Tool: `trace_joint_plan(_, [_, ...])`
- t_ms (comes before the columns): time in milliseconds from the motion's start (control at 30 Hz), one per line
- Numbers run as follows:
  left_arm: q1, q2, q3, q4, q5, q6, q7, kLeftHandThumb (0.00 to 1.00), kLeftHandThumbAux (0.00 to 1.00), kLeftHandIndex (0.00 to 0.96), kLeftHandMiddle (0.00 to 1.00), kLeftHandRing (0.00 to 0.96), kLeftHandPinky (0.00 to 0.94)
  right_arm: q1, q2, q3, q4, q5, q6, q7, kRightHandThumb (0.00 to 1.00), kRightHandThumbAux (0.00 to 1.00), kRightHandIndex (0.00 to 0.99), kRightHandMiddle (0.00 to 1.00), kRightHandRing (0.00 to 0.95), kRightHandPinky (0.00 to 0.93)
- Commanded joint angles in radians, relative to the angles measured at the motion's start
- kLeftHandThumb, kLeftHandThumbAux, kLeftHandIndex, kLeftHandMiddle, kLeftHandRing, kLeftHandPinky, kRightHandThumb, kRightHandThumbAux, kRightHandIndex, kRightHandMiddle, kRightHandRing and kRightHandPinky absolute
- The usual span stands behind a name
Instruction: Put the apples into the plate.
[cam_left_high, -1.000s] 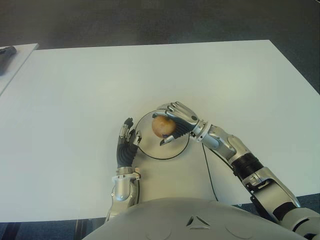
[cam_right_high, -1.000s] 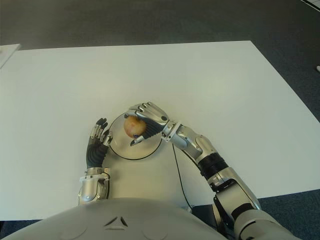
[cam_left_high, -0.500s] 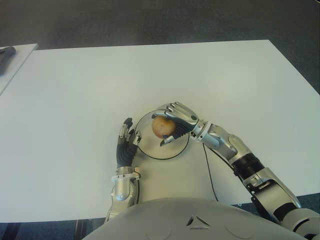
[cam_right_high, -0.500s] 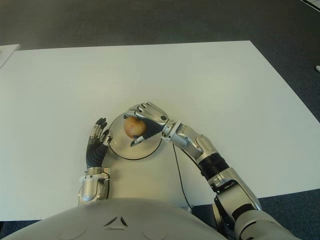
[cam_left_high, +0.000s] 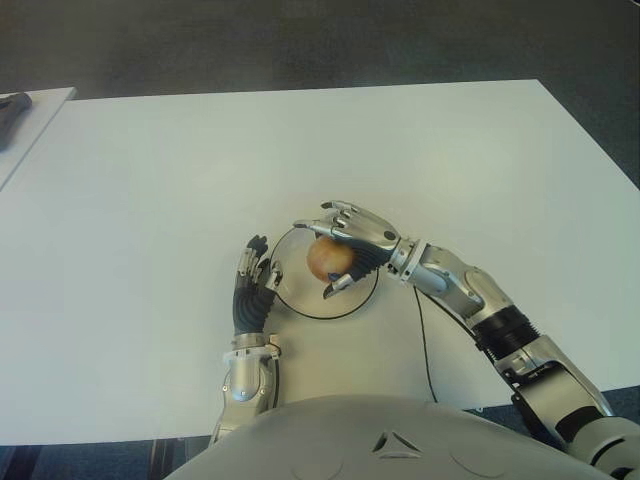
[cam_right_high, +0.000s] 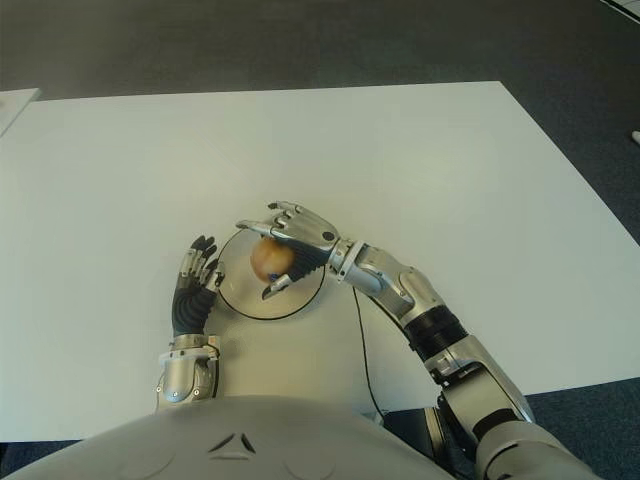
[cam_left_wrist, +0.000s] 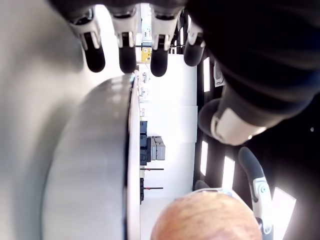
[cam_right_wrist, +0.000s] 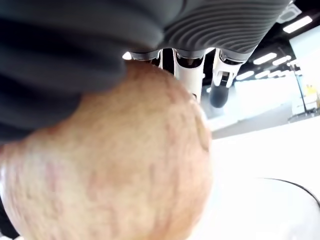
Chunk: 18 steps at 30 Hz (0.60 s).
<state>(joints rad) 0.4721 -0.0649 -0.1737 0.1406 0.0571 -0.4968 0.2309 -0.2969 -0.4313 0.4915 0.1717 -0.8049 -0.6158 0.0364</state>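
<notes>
We keep the right hand (cam_left_high: 345, 240) over the round white dark-rimmed plate (cam_left_high: 300, 300) on the white worktop (cam_left_high: 150, 180), fingers spread above the russet-yellow apple (cam_left_high: 327, 260). Lift straight up. The left hand (cam_left_high: 252, 285), fingers extended and empty, shows beside the plate's left rim.

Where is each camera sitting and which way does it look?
Left eye: on the head, looking down at the table; shows both arms and the chest.
Right eye: same scene from slightly to the side.
Left wrist: behind the left hand, facing the plate rim.
Right wrist: under the right hand, filled by the apple.
Shared: apple and plate show in every view.
</notes>
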Motion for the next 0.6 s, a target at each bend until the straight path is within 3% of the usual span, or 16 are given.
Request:
trace_joint_plan(33, [0.031, -0.074, 0.003, 0.136, -0.018, 0.126, 0.019, 0.312, 0.607, 0.107, 0.116, 0.126, 0.187, 0.009, -0.018, -0.006, -0.038, 0.011, 0.035, 0.060, 0.169, 0.247, 0.001, 0.001, 0.000, 0.000])
trace_joint_plan(600, [0.032, -0.069, 0.000, 0.133, -0.016, 0.122, 0.019, 0.304, 0.596, 0.110, 0.118, 0.133, 0.202, 0.011, -0.030, -0.006, -0.065, 0.008, 0.053, 0.087, 0.168, 0.195, 0.000, 0.000, 0.000, 0.000])
